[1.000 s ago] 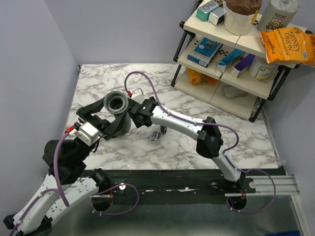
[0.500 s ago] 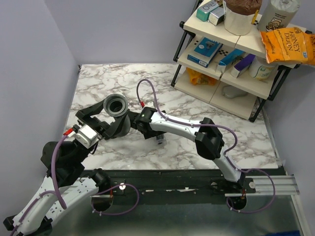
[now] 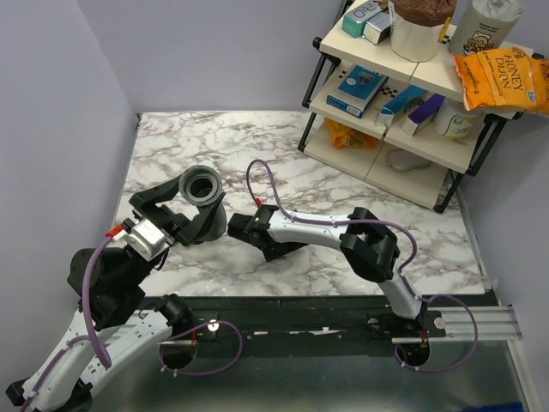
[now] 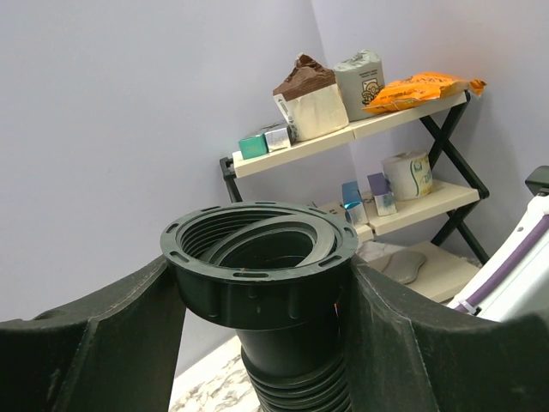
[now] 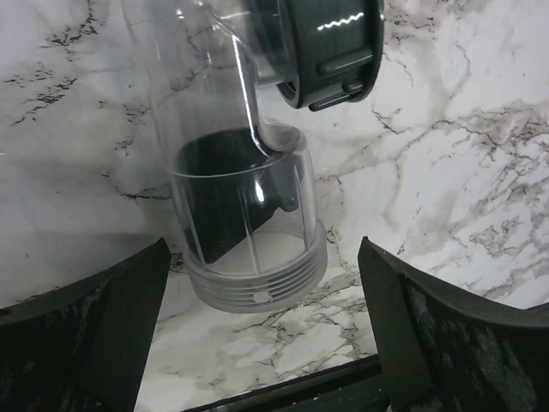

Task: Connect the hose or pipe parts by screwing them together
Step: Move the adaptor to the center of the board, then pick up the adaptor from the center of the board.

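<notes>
My left gripper (image 4: 262,343) is shut on the black ribbed hose (image 4: 296,382) just below its threaded collar nut (image 4: 257,266), which faces upward. From above, that nut (image 3: 202,183) stands over the table's left part with the left gripper (image 3: 199,221) below it. My right gripper (image 5: 266,343) is open, low over the marble. Between and just beyond its fingers (image 5: 446,335) lies the fitting's clear threaded end piece (image 5: 253,257), untouched, and a black collar (image 5: 330,51) sits farther off. In the top view the right gripper (image 3: 257,239) covers the fitting.
A beige shelf rack (image 3: 403,94) with boxes, a jar and an orange bag stands at the back right. Purple cables (image 3: 266,176) loop above the right arm. Lilac walls (image 3: 60,129) close the left and back. The table's dark front rail (image 3: 300,309) runs along the near edge.
The right arm has swung toward the near edge and dropped low, now covering the small fitting that showed beside it earlier. The left gripper and hose have shifted only slightly.
</notes>
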Action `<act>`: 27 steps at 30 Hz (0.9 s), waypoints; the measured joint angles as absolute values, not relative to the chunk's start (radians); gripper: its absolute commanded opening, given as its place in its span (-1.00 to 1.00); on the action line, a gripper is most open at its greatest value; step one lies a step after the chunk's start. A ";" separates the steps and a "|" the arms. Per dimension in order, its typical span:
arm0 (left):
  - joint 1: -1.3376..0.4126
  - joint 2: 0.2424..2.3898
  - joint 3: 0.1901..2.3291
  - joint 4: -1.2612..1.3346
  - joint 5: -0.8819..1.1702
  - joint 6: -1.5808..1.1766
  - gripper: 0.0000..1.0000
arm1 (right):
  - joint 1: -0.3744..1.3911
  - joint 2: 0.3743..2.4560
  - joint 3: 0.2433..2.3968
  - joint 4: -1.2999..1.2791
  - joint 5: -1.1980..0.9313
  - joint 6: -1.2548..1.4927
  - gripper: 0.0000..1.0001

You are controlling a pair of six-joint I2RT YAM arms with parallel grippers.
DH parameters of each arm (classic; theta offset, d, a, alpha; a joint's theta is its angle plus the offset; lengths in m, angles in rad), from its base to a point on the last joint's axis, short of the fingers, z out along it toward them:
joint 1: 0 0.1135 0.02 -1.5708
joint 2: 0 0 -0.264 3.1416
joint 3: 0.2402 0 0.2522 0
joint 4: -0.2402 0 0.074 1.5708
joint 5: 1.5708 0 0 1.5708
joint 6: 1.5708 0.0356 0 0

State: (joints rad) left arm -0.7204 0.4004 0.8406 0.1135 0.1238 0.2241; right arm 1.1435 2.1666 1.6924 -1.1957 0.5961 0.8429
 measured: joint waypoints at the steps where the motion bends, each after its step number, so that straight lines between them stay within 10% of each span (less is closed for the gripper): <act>1: -0.719 0.400 0.841 0.113 0.125 0.223 -1.00 | 1.143 2.163 1.684 -1.179 0.595 0.829 0.96; 27: -0.694 0.403 0.841 0.112 0.154 0.204 -1.00 | 1.077 2.152 1.639 -0.851 0.593 0.597 0.34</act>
State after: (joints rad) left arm -0.6941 0.4026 0.8406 0.1123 0.1543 0.2035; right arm 1.0775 2.1525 1.6386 -0.8513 0.5934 0.5972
